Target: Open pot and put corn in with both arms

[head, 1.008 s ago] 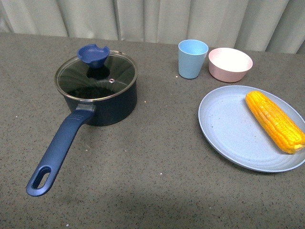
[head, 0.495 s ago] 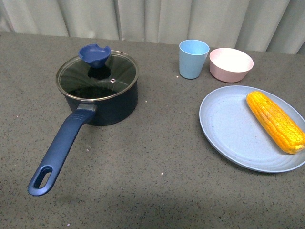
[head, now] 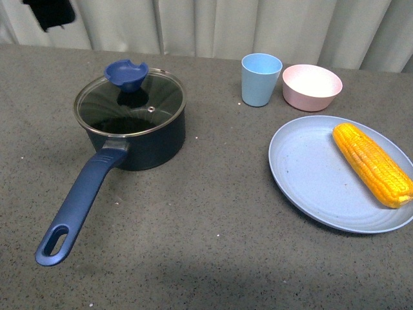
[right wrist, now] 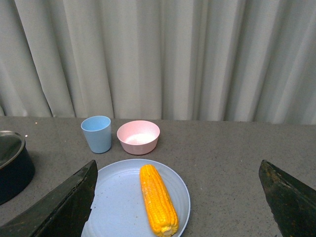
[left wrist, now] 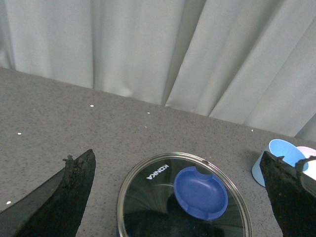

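One lidded pot (head: pixel 150 139), one corn (head: pixel 373 165) on one plate (head: pixel 303 169), one cup (head: pixel 261 81), one bowl (head: pixel 312 88); left jaws wide, right jaws wide.

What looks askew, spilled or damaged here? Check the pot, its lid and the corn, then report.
Nothing stands out. The pot stands upright with its glass lid seated level on the rim. The corn lies whole on the plate. The cup and bowl stand upright, and nothing has spilled.
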`<action>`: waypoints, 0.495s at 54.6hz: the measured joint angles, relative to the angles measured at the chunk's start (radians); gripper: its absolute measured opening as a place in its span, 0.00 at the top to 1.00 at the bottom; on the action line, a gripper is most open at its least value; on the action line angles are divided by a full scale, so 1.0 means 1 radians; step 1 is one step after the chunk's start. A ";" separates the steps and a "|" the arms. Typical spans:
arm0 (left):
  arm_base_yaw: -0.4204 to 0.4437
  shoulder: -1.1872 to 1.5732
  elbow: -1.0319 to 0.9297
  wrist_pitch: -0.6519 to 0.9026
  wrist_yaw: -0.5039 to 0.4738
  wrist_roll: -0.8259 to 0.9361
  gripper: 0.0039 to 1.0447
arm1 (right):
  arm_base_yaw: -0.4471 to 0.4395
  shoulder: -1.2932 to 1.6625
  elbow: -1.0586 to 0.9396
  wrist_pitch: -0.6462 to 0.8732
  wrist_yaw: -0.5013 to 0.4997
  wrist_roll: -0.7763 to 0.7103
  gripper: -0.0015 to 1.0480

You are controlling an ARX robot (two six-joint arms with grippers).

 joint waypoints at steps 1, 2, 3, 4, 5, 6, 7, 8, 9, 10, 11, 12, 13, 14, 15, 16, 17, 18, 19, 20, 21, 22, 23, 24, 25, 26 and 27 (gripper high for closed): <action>-0.003 0.011 0.011 -0.003 -0.001 0.005 0.06 | 0.000 0.000 0.000 0.000 0.000 0.000 0.09; -0.013 0.045 0.042 -0.007 -0.008 0.014 0.06 | 0.000 0.000 0.000 0.000 0.000 0.000 0.09; -0.021 0.078 0.072 -0.013 -0.009 0.021 0.06 | 0.000 0.000 0.000 0.000 0.000 0.000 0.09; -0.024 0.088 0.082 -0.014 -0.008 0.024 0.06 | 0.000 0.000 0.000 0.000 0.000 0.000 0.09; -0.029 0.108 0.100 -0.016 -0.005 0.026 0.06 | 0.000 0.000 0.000 0.000 0.000 0.000 0.09; -0.034 0.128 0.117 -0.020 -0.003 0.029 0.06 | 0.000 0.000 0.000 0.000 0.000 0.000 0.09; -0.036 0.137 0.127 -0.023 -0.002 0.029 0.06 | 0.000 0.000 0.000 0.000 0.000 0.000 0.09; -0.040 0.155 0.144 -0.029 0.001 0.034 0.06 | 0.000 0.000 0.000 0.000 0.000 0.000 0.09; -0.045 0.171 0.161 -0.036 0.004 0.036 0.06 | 0.000 0.000 0.000 0.000 0.000 0.000 0.09; -0.049 0.188 0.177 -0.043 0.006 0.042 0.06 | 0.000 0.000 0.000 0.000 0.000 0.000 0.09; -0.051 0.197 0.185 -0.047 0.006 0.043 0.06 | 0.000 0.000 0.000 0.000 0.000 0.000 0.09; -0.055 0.213 0.200 -0.053 0.006 0.044 0.06 | 0.000 0.000 0.000 0.000 0.000 0.000 0.09; -0.057 0.221 0.208 -0.056 0.006 0.046 0.06 | 0.000 0.000 0.000 0.000 0.000 0.000 0.09; -0.060 0.237 0.223 -0.064 0.006 0.050 0.06 | 0.000 0.000 0.000 0.000 0.000 0.000 0.09; -0.063 0.251 0.237 -0.073 0.006 0.051 0.06 | 0.000 0.000 0.000 0.000 0.000 0.000 0.09; -0.064 0.258 0.244 -0.077 0.006 0.051 0.06 | 0.000 0.000 0.000 0.000 0.000 0.000 0.09; -0.067 0.272 0.258 -0.087 0.007 0.053 0.06 | 0.000 0.000 0.000 0.000 0.000 0.000 0.09; -0.069 0.285 0.271 -0.095 0.007 0.055 0.06 | 0.000 0.000 0.000 0.000 0.000 0.000 0.09; -0.070 0.291 0.277 -0.099 0.007 0.057 0.06 | 0.000 0.000 0.000 0.000 0.000 0.000 0.09; -0.071 0.304 0.290 -0.105 0.010 0.059 0.06 | 0.000 0.000 0.000 0.000 0.000 0.000 0.09; -0.073 0.316 0.301 -0.110 0.011 0.062 0.06 | 0.000 0.000 0.000 0.000 0.000 0.000 0.09; -0.074 0.322 0.307 -0.111 0.013 0.063 0.06 | 0.000 0.000 0.000 0.000 0.000 0.000 0.09; -0.074 0.334 0.317 -0.116 0.016 0.066 0.06 | 0.000 0.000 0.000 0.000 0.000 0.000 0.09; -0.075 0.344 0.325 -0.117 0.019 0.067 0.06 | 0.000 0.000 0.000 0.000 0.000 0.000 0.09; -0.076 0.349 0.329 -0.118 0.021 0.068 0.06 | 0.000 0.000 0.000 0.000 0.000 0.000 0.09; -0.076 0.360 0.337 -0.120 0.022 0.069 0.06 | 0.000 0.000 0.000 0.000 0.000 0.000 0.09; -0.076 0.368 0.343 -0.123 0.022 0.069 0.06 | 0.000 0.000 0.000 0.000 0.000 0.000 0.09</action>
